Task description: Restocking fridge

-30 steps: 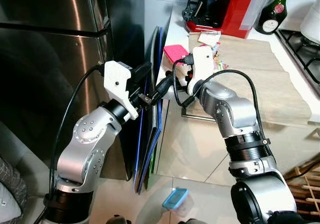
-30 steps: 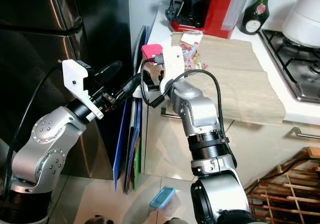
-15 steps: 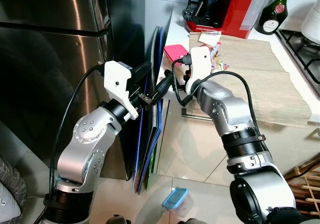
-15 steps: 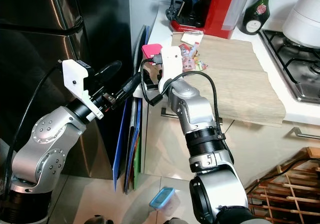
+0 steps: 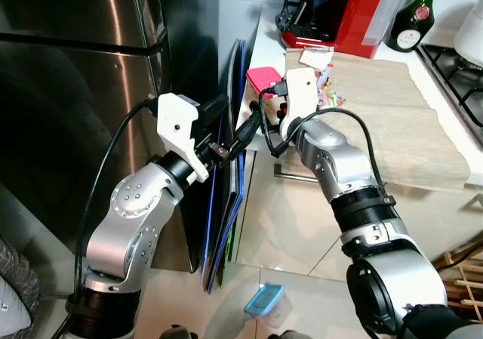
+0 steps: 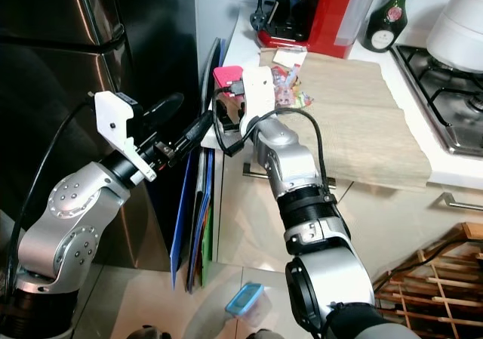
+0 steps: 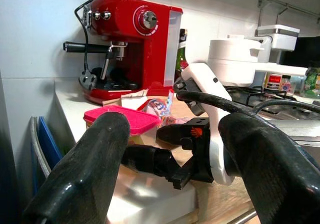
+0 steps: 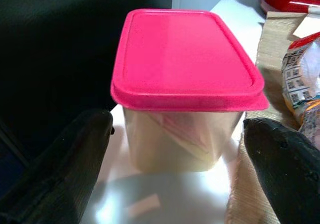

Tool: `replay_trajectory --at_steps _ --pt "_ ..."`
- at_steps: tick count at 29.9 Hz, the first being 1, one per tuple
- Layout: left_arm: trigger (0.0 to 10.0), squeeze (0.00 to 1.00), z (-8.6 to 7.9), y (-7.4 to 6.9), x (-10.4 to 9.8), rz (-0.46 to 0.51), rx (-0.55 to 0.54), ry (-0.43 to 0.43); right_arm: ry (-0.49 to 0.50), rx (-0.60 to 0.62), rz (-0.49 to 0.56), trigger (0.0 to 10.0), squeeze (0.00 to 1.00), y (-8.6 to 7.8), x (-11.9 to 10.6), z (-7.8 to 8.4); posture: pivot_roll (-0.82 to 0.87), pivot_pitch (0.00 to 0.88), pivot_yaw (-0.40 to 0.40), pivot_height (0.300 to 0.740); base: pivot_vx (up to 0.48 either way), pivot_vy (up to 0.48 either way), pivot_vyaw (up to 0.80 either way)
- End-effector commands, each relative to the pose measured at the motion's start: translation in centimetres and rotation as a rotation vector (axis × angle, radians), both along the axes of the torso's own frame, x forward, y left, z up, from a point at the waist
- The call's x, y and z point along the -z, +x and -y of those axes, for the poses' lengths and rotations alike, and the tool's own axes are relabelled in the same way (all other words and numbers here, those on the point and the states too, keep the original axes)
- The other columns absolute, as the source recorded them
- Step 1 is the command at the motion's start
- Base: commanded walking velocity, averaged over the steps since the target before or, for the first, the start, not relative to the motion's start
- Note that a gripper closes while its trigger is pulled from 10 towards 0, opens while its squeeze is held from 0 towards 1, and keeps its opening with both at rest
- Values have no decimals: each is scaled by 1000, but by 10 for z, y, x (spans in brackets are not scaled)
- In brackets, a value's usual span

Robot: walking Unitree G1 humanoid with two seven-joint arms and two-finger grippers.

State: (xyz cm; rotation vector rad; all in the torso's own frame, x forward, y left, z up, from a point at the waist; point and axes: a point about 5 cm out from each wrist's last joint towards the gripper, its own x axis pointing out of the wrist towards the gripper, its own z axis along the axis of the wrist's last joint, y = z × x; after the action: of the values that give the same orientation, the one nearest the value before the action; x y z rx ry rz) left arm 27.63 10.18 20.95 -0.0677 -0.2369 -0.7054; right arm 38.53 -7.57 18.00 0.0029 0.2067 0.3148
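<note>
In the left eye view, the steel fridge [image 5: 83, 90] stood at the left, glossy and dark. A white tabletop [image 5: 260, 48] ran beside it, partly covered by a beige woven mat [image 5: 392, 120]. The tub [image 5: 262, 78], clear-walled with a flat pink lid, sat at the tabletop's left edge, near the fridge. The right gripper [image 5: 260, 120] reached toward it from the front. The left gripper [image 5: 234, 127] hung just off that edge, beside thin blue boards [image 5: 226, 203] wedged upright between fridge and cabinet. A blue-lidded box [image 5: 264, 301] lay on the tiled floor.

The right eye view added a red glossy coffee machine [image 6: 309, 10], a green bottle [image 6: 385, 14] and a gas hob [image 6: 453, 105].

The left wrist view showed its rounded black fingers [image 7: 85, 174] spread apart, grasping nothing, with the right wrist's white housing between them.

The right wrist view showed the tub close, rectangular with rounded corners, its fingers [image 8: 65, 159] released and flanking it, and printed packets [image 8: 300, 74] on the mat alongside.
</note>
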Motion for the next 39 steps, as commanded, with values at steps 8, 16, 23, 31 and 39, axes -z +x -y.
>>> replay_trajectory --at_steps 8,16,23,31,39 --pt "10000 0 9 -6 -6 27 49 -1 4 29 25 667 0 9 2 2 43 40 -54 740 0 0 0" --pt "10000 0 11 -4 -6 28 53 -2 46 50 56 0 0 13 2 2 47 34 -53 740 0 0 0" --pt "10000 0 12 -4 -5 26 59 -1 77 60 90 0 0 15 -1 -1 50 30 -54 740 0 0 0" --pt "10000 0 12 -4 -6 31 55 -1 104 88 268 0 0 16 -27 5 53 19 -59 740 0 0 0" --pt "10000 0 10 -2 -5 34 48 11 73 179 551 0 0 6 -64 25 44 3 -54 740 0 0 0"
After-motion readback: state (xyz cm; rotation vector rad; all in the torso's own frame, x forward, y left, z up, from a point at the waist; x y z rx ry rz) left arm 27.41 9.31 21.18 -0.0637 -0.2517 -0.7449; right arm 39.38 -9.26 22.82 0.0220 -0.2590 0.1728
